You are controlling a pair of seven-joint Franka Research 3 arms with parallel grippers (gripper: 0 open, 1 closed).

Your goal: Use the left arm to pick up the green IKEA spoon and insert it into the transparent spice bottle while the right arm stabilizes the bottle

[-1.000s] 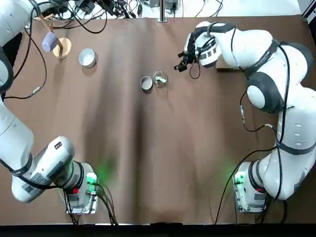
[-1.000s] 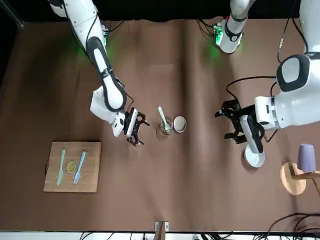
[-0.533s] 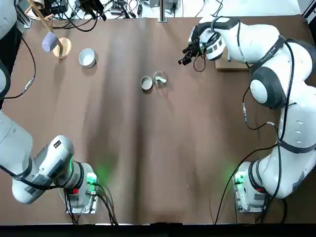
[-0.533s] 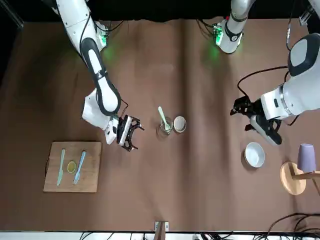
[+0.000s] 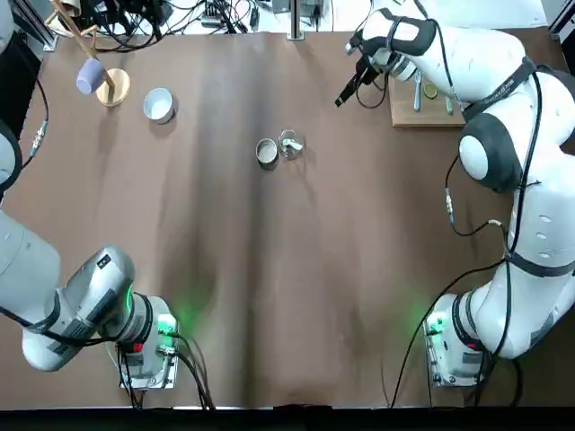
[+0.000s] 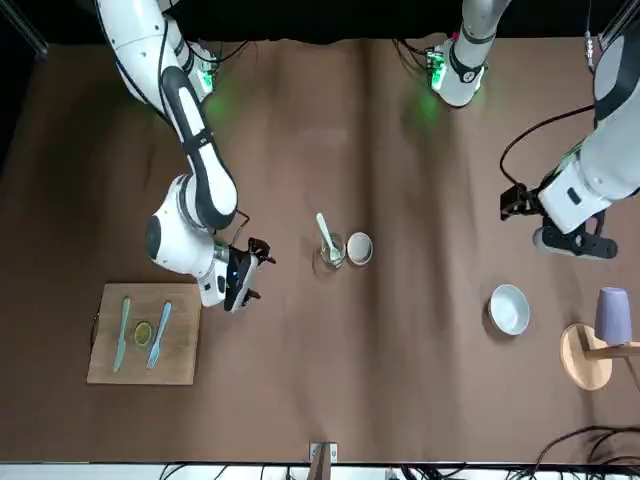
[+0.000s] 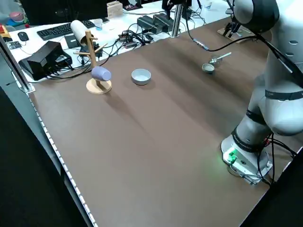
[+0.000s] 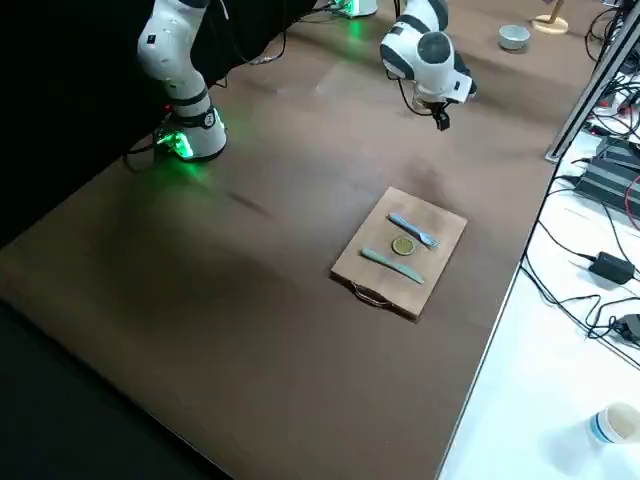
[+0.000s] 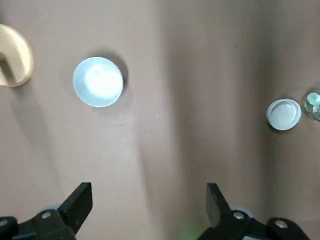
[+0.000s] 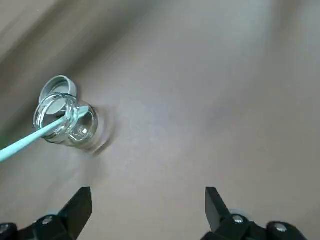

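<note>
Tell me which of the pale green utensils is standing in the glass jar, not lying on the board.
The green IKEA spoon at table centre: it leans out of the transparent spice bottle, beside the metal lid. The other two lie flat on the wooden board.

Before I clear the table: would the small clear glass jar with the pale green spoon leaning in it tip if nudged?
Probably, yes. The small clear glass jar stands free, neither the left gripper nor the right gripper touching it. The pale green plastic spoon leans far out over its rim, likely shifting weight sideways. Being glass, it may crack, and being round, may roll.
</note>
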